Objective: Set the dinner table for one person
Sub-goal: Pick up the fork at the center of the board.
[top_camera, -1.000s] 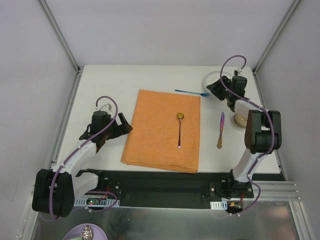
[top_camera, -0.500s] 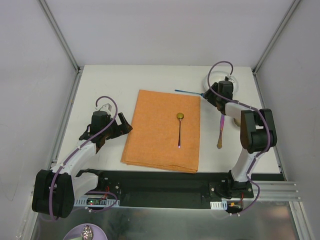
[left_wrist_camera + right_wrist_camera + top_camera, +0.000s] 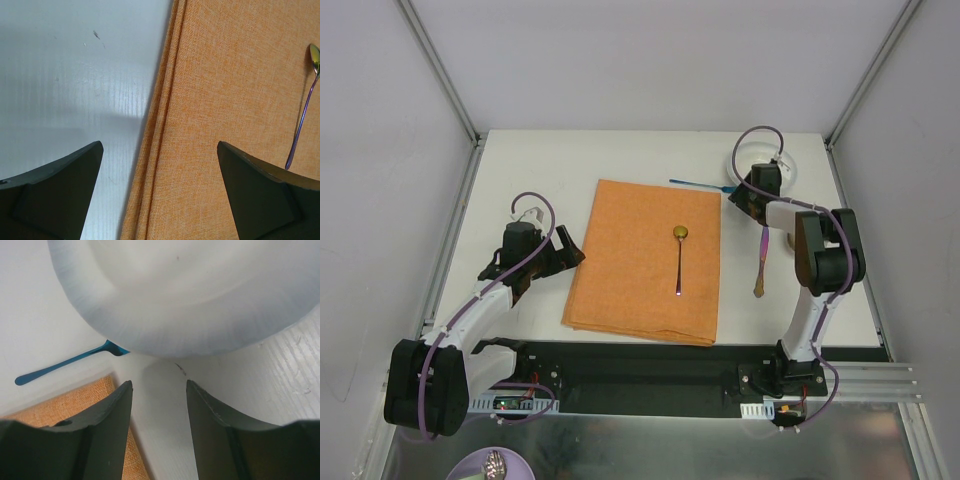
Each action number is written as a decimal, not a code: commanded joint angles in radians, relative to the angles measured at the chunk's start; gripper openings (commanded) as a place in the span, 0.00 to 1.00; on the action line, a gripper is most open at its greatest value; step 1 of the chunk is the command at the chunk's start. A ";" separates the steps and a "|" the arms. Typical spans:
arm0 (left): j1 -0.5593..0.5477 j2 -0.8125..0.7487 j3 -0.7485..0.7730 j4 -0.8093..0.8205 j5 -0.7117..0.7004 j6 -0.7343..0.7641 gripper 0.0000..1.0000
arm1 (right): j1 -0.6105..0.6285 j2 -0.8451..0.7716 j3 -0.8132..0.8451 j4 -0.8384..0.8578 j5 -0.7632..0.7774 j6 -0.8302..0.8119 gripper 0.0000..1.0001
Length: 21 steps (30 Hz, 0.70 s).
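The white dinner table (image 3: 530, 170) carries an orange placemat (image 3: 645, 260) with a gold-bowled, purple-handled spoon (image 3: 680, 260) lying on it. A purple knife (image 3: 761, 258) lies right of the mat. At the back right sits a white plate (image 3: 190, 300), with a blue utensil (image 3: 65, 365) whose head goes under its rim. My right gripper (image 3: 157, 382) is open and empty, low over bare table just short of the plate's rim, by the mat's far right corner. My left gripper (image 3: 160, 145) is wide open over the mat's left edge, holding nothing.
Metal rails (image 3: 460, 220) border the tabletop, and white walls enclose it on three sides. The right arm's upper link (image 3: 825, 250) stands over the table right of the knife. A black base strip (image 3: 650, 365) runs along the near edge.
My right gripper has swung left and down, from over the plate area to the plate's near-left rim by the mat's corner. The left arm has not moved.
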 commanded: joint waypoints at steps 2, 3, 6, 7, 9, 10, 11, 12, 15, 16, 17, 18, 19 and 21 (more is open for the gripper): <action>-0.010 -0.008 -0.004 0.003 -0.003 0.020 0.99 | 0.005 0.036 0.077 -0.020 0.028 0.022 0.50; -0.010 -0.010 -0.004 0.003 -0.003 0.020 0.99 | 0.005 0.049 0.085 -0.024 0.028 0.025 0.50; -0.011 -0.008 -0.005 0.003 -0.005 0.020 0.99 | 0.005 0.066 0.114 -0.039 0.028 0.030 0.50; -0.011 -0.008 -0.005 0.003 -0.003 0.020 0.99 | 0.005 0.074 0.128 -0.042 0.027 0.031 0.50; -0.010 -0.007 -0.005 0.003 -0.005 0.020 0.99 | 0.005 0.082 0.140 -0.048 0.027 0.036 0.50; -0.011 -0.005 -0.005 0.003 -0.005 0.021 0.99 | 0.005 0.089 0.151 -0.051 0.028 0.037 0.50; -0.011 -0.005 -0.004 0.003 -0.005 0.020 0.99 | 0.005 0.094 0.157 -0.054 0.030 0.037 0.50; -0.011 -0.008 -0.004 0.003 -0.005 0.020 0.99 | 0.004 0.097 0.163 -0.057 0.028 0.037 0.50; -0.011 -0.007 -0.004 0.003 -0.006 0.020 0.99 | 0.005 0.111 0.186 -0.071 0.030 0.039 0.50; -0.011 -0.005 -0.004 0.003 -0.006 0.020 0.99 | 0.005 0.114 0.194 -0.073 0.030 0.036 0.50; -0.010 -0.005 -0.004 0.003 -0.006 0.020 0.99 | 0.004 0.123 0.208 -0.080 0.030 0.034 0.50; -0.011 -0.004 -0.004 0.003 -0.006 0.020 0.99 | 0.004 0.128 0.215 -0.086 0.030 0.034 0.50; -0.011 -0.002 -0.004 0.003 -0.006 0.020 0.99 | 0.004 0.129 0.222 -0.090 0.028 0.036 0.50; -0.011 -0.002 -0.004 0.003 -0.006 0.020 0.99 | 0.005 0.139 0.234 -0.096 0.025 0.034 0.50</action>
